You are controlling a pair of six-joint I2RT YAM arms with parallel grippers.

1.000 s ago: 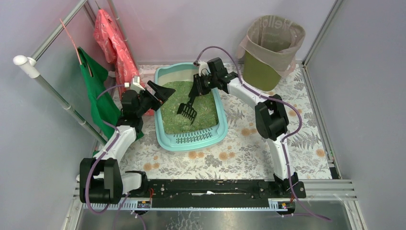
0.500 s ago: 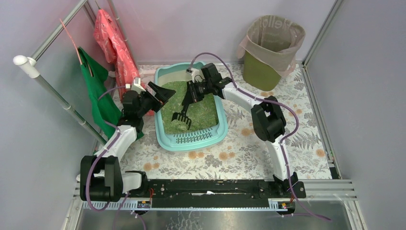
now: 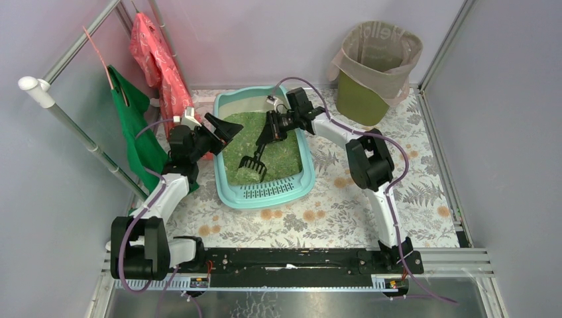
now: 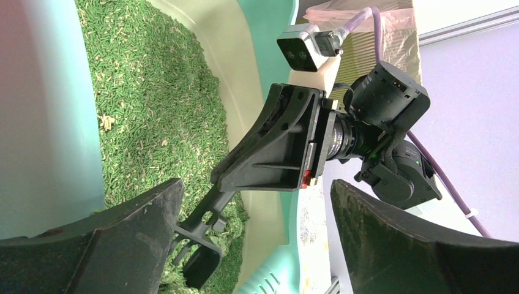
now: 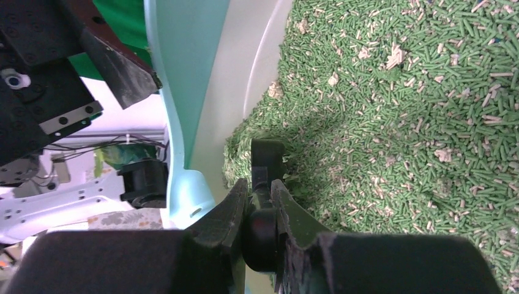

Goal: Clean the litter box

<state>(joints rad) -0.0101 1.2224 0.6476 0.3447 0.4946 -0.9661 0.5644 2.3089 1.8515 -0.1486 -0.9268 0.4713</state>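
**Scoop working down into the litter along the box's left wall**

The right gripper is clamping the handle of a black slotted scoop, its fingers narrowed tight around the grip. In the right wrist view the scoop's head is biting into the green granules close against the pale inner wall. The litter box is sitting at centre frame in the top view, grille end toward the bottom.

Compared with a second ago, the scoop head is lying lower and further left in the box. Since half a second ago it has barely shifted, while the wrist has swung slightly rightward. In my judgement the sifting pass is only starting, and nothing is being carried to the bin at upper right.

The left gripper is hovering by the box's left rim as before, fingers spread wide and holding nothing.
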